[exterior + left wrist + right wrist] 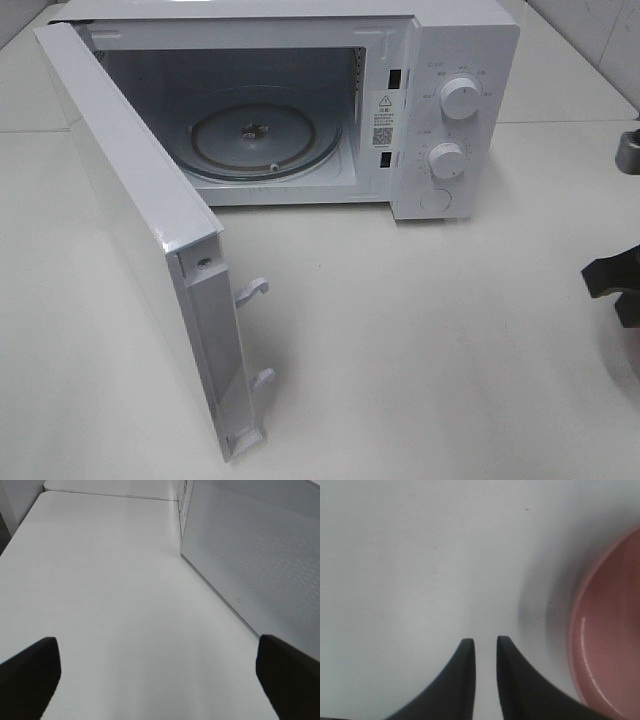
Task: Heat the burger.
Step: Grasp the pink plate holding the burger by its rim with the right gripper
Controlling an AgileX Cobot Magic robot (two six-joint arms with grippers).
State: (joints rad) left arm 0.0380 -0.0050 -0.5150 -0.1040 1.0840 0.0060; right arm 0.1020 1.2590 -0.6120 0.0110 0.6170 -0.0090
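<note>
The microwave door point(130, 180) was found open, the turntable point(265, 140) exposed for loading. The left gripper point(156, 645) was spread wide. The right gripper point(485, 641) was nearly closed, empty, beside the pink plate point(600, 630). The burger was not shown in any view.

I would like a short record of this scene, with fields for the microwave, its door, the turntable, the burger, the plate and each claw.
microwave: white microwave oven standing on the white table
door: white microwave door, swung wide open
turntable: round glass turntable, nothing on it
burger: not visible in any view
plate: shallow pink plate, only its edge shows, beside the right claw
left claw: open, empty, near the door's outer face
right claw: almost closed, empty, over the table
</note>
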